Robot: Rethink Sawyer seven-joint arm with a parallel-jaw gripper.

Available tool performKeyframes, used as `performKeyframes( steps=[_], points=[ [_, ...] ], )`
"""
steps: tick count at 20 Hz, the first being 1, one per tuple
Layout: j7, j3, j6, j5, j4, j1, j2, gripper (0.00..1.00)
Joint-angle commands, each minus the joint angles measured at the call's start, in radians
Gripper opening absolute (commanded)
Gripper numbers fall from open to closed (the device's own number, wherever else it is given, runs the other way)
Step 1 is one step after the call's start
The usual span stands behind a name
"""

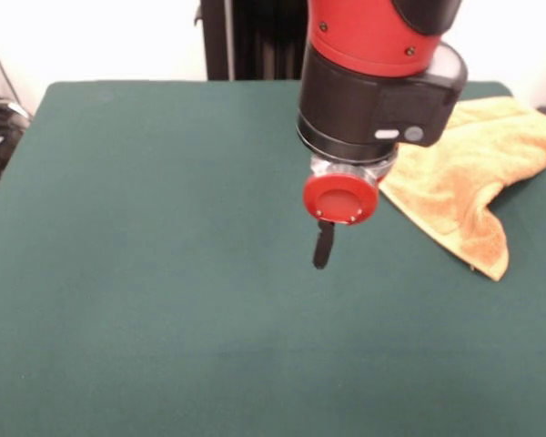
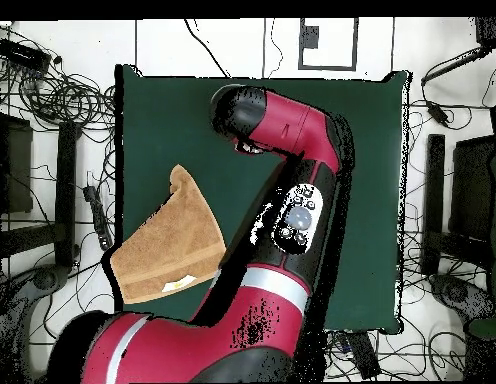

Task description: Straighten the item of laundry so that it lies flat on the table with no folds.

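Bare green bench (image 1: 164, 346) up front, arm hovering above.
Jaws (image 1: 323, 244) state unclear; folded towel (image 1: 464, 177) overhangs bench edge, a careless tug could drag it off.

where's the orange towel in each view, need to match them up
Front view: the towel lies bunched at the upper right, near the table's far right corner, beside the arm.
Overhead view: the towel sits at the left, hanging over the table's left edge, near the robot's base.
Shared landmark: the red and black arm, next to the towel in both views.
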Motion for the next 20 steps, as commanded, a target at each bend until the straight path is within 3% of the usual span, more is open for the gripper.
performKeyframes(
  steps=[1, 11, 20],
  points=[
    [0.277, 0.025, 0.131, 0.054, 0.012, 0.018, -0.008, 1.0],
    [0.205, 0.027, 0.247, 0.031, -0.052, -0.002, -0.02, 1.0],
    [0.178, 0.016, 0.251, 0.01, -0.052, -0.006, -0.03, 1.0]
  ],
)
